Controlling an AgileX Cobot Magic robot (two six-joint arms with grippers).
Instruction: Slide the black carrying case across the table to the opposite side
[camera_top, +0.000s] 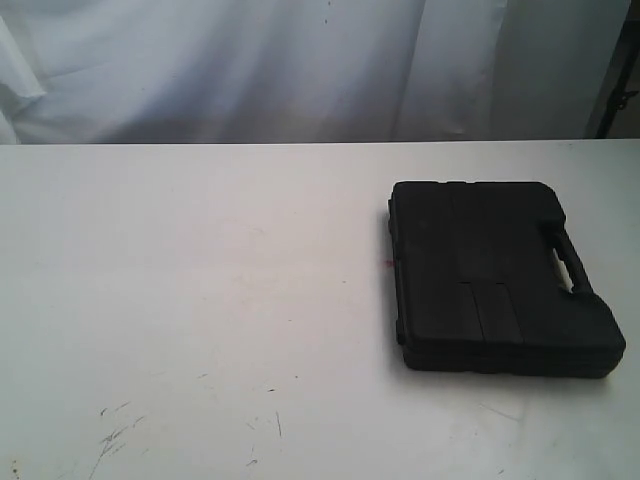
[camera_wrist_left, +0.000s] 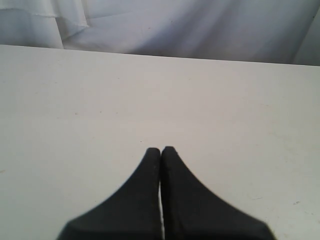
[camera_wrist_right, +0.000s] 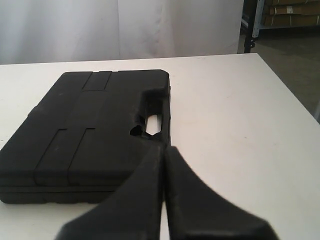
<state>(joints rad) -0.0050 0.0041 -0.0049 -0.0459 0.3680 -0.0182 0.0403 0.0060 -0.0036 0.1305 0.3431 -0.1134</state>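
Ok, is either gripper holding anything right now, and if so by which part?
Nothing is held. Both the left gripper and the right gripper have their fingers shut together, empty; the black carrying case lies untouched on the table.

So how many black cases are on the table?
1. The black carrying case lies flat on the table, right of the middle in the exterior view. No other shows.

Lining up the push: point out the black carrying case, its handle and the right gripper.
black carrying case (camera_top: 480, 270): exterior view, middle of the lid.
case handle (camera_top: 568, 256): exterior view, on the grip bar.
right gripper (camera_wrist_right: 164, 148): right wrist view, between the shut fingertips.
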